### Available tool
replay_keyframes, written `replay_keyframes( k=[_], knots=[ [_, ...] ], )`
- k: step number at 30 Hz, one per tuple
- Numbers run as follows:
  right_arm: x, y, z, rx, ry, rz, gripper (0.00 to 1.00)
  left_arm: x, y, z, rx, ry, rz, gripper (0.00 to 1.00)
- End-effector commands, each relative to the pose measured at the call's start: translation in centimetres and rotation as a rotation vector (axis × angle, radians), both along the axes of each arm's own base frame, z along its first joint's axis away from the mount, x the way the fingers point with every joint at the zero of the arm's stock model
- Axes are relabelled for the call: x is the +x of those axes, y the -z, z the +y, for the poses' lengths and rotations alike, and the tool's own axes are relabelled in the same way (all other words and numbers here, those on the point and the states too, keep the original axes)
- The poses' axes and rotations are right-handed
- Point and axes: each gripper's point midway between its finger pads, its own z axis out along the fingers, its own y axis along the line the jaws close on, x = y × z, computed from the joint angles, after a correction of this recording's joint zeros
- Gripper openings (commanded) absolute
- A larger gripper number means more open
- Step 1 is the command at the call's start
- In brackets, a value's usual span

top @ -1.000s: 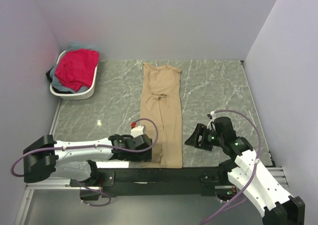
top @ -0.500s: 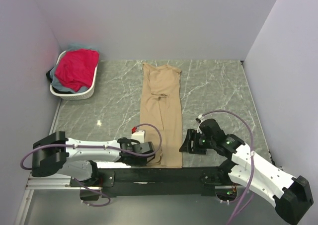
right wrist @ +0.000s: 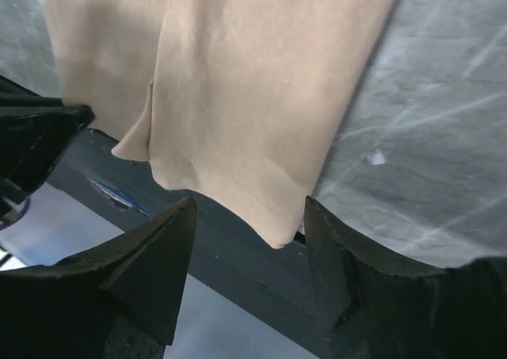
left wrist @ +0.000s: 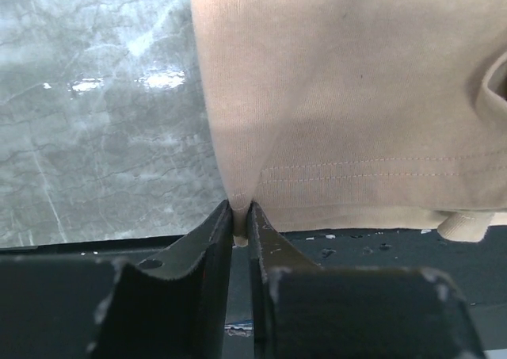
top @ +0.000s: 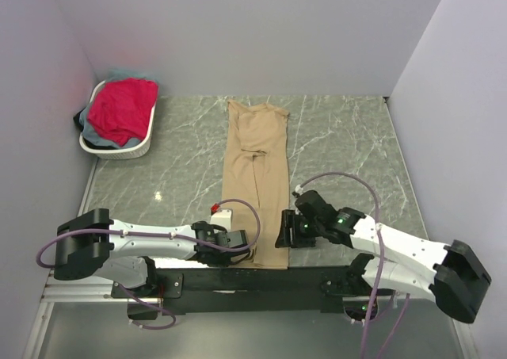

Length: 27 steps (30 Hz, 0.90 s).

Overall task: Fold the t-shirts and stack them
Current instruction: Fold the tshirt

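So the plain tan cloth t-shirt [top: 257,177] is lying flat down the middle of the grey marble-look surface [top: 341,145]. It's folded lengthwise into a long narrow strip, neck end at the far side and hem right at the near edge, just lapping over the black rail [top: 261,278] there. The left fingers [left wrist: 214,240] are pinched nearly together on the near-left corner of the hem, and you can see the cloth pulled up into a little peak between them. The right fingers [right wrist: 162,256] are spread wide, sitting either side of the near-right hem corner, not clamped on it; can't tell if they touch the cloth. Way off in the far-left corner there's the white oval plastic basket [top: 119,150] with a bright red-pink shirt [top: 120,109] heaped on top, plus some pale blue-grey cloth [top: 95,137] and a bit of dark fabric [top: 79,120] poking out underneath.
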Motion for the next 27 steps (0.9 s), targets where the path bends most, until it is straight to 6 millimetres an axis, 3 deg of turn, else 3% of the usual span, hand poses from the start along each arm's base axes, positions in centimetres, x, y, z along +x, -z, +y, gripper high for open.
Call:
replay_keyframes(
  k=[1,10,18,27],
  knots=[
    [0.8,-1.2,2.1,-0.027,-0.013,-0.057,0.63,0.3,-0.8,0.0,0.012,-0.022,-0.023,0.19],
    [-0.4,2.3,-1.3,-0.338,0.047,-0.040,0.63,0.3,-0.9,0.1,0.012,-0.020,-0.028,0.19],
    [-0.7,3.1,0.2,-0.290,0.035,-0.030,0.61,0.2,-0.9,0.1,0.018,-0.018,-0.027,0.19],
    [-1.8,5.2,0.8,-0.284,0.004,0.033,0.41,0.2,-0.7,0.0,0.022,-0.012,-0.024,0.19]
  ],
)
